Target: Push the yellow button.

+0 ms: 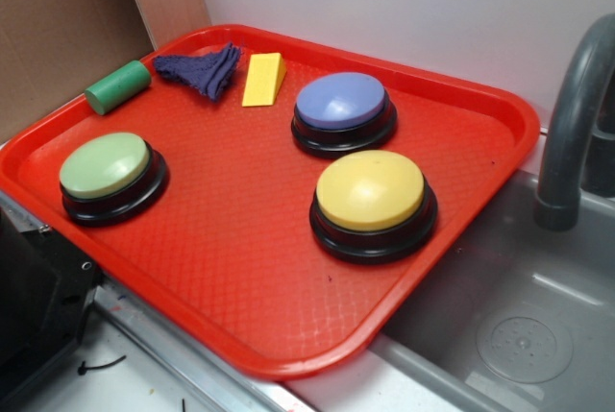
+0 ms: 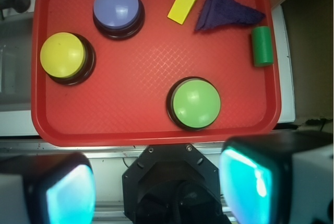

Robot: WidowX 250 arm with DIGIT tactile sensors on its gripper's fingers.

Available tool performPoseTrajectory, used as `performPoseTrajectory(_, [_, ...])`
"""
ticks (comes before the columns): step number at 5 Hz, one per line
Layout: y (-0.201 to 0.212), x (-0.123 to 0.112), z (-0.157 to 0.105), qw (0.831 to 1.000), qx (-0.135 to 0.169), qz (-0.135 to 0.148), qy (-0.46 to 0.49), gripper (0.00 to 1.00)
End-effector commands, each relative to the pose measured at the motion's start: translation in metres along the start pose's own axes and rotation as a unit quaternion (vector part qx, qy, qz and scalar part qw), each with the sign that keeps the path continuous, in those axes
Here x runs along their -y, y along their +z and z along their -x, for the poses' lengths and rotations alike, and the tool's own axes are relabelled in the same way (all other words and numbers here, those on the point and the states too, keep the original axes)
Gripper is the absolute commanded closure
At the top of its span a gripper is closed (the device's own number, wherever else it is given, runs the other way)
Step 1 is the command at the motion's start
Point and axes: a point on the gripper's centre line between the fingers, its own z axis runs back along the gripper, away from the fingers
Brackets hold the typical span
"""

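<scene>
The yellow button [image 1: 370, 191], a large dome on a black base, sits at the right front of the red tray [image 1: 240, 268]; in the wrist view it [image 2: 63, 56] is at the tray's left. My gripper [image 2: 156, 187] is open and empty, high above the scene and off the tray's near edge, over the robot's black base. Its two teal-padded fingers [image 2: 245, 185] frame the bottom of the wrist view. The gripper does not show in the exterior view.
On the tray are a blue button [image 1: 341, 105], a green button [image 1: 106, 167], a small yellow wedge block [image 1: 263, 79], a purple cloth [image 1: 200, 69] and a green cylinder [image 1: 117, 86]. A grey sink [image 1: 519, 316] with a faucet [image 1: 572, 124] lies right of the tray.
</scene>
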Motion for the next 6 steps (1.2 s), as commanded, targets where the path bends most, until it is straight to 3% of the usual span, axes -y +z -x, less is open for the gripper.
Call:
performPoseTrajectory(1, [0.0,0.0,0.0,1.0,0.0,0.0,0.0,0.0])
performPoseTrajectory(2, [-0.042,0.047,-0.043,0.996,0.018,-0.009,-0.082,0.0])
performPoseTrajectory(3, [-0.074,0.087,-0.068,0.988,-0.004,-0.019,-0.156,0.0])
performPoseTrajectory(4, [-0.103,0.118,-0.087,0.972,-0.012,-0.05,-0.23,0.0])
performPoseTrajectory(6, [-0.155,0.123,-0.1,0.963,-0.007,-0.017,-0.27,0.0])
